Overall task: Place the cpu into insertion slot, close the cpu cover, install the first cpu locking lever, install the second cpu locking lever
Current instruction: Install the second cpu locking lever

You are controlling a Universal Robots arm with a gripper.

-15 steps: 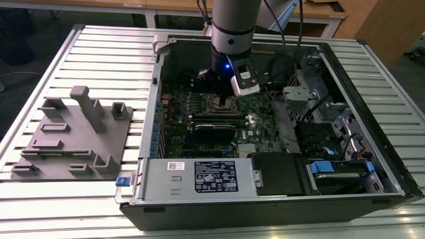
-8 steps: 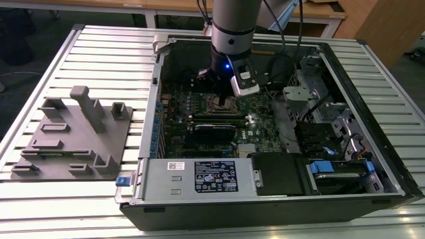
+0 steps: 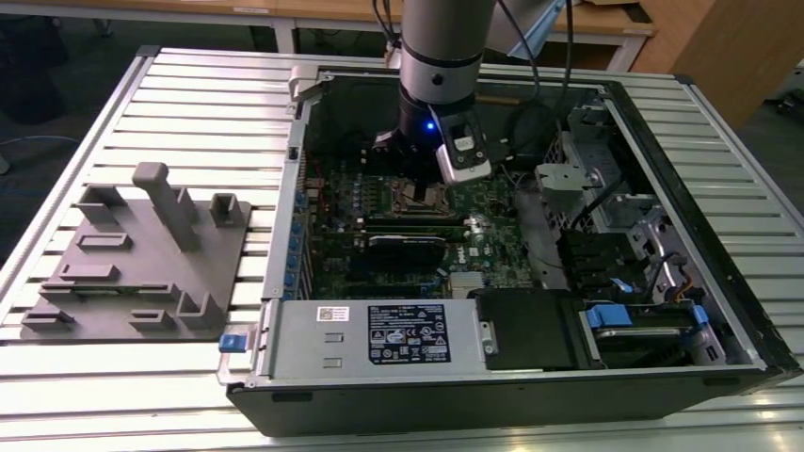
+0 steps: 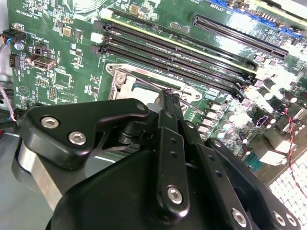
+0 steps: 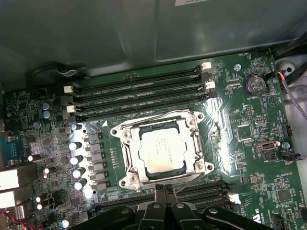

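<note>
In the first wrist view the cpu [image 5: 161, 151] lies flat in the insertion slot [image 5: 196, 117], its silver top showing through the window of the cpu cover [image 5: 128, 152]. The cover is down around it. My gripper [image 5: 163, 189] is shut, with its two black fingers pressed together at the socket's edge. The second wrist view shows the gripper [image 4: 169, 93] from behind. Its tip rests at a thin metal lever rod [image 4: 144, 82] that runs along the socket [image 4: 129, 86]. In the exterior view the gripper [image 3: 421, 185] hangs just over the socket [image 3: 421, 202] inside the open computer case.
Long black memory slots [image 5: 139, 98] lie beside the socket, with more long slots [image 4: 230, 33] further off. A row of capacitors [image 5: 76, 158] and a coin battery [image 5: 254, 85] flank it. The power supply [image 3: 377, 334] and drive bay [image 3: 628, 320] fill the case's front. A grey fixture [image 3: 138, 254] stands at the exterior view's left.
</note>
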